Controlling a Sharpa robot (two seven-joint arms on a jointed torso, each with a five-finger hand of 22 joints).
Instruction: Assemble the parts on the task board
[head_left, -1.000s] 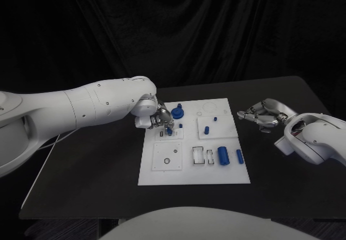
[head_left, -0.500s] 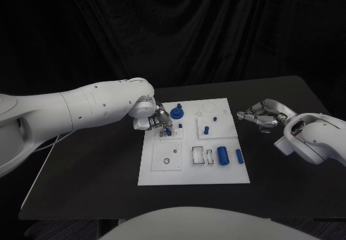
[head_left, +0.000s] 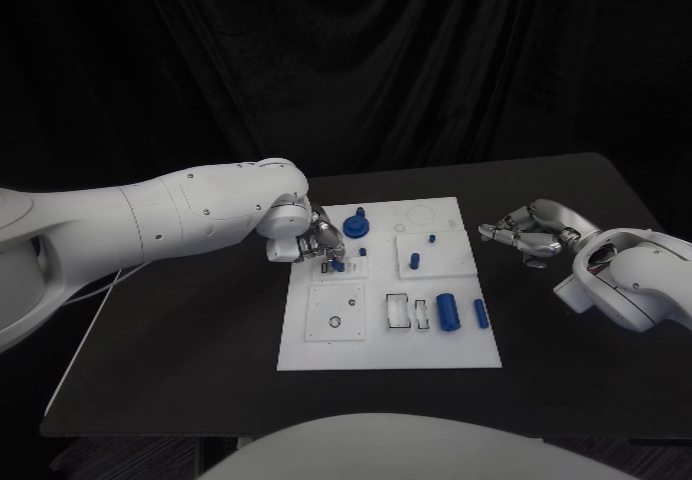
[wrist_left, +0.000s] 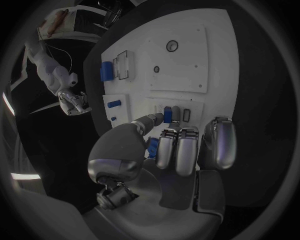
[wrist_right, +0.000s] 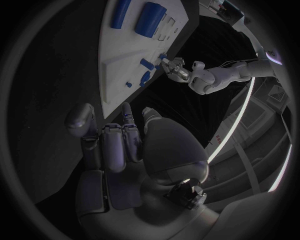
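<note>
Parts, small and blue, lie scattered over the white board (head_left: 389, 330) in the middle of the black desk (head_left: 188, 350), and the one that matters now is at the board's far left corner, under the left hand (head_left: 303, 238). That hand reaches in from the left and hovers over the corner with its fingers (wrist_left: 178, 150) curled down; the left wrist view shows a small blue peg (wrist_left: 152, 147) tucked between the thumb and the other fingers, so I judge it pinched there (the contact itself is half hidden). Just beside the fingertips in that view sits a shallow recess, so the target lies straight ahead of and below the fingers, very near. The held peg's long axis looks roughly in line with the fingers, though I cannot tell this surely. Further right along the board are an upright knob (head_left: 358, 224), a short peg (head_left: 413, 261) standing near the middle, and nearer the robot a fat cylinder (head_left: 447, 311) and a slim one (head_left: 479, 314), both lying lengthwise along the board. Off the board's right edge, well apart from any part, the right hand (head_left: 526, 232) hangs with its fingers curled in on nothing. The left hand is plainly the nearer one for the coming placement.
</note>
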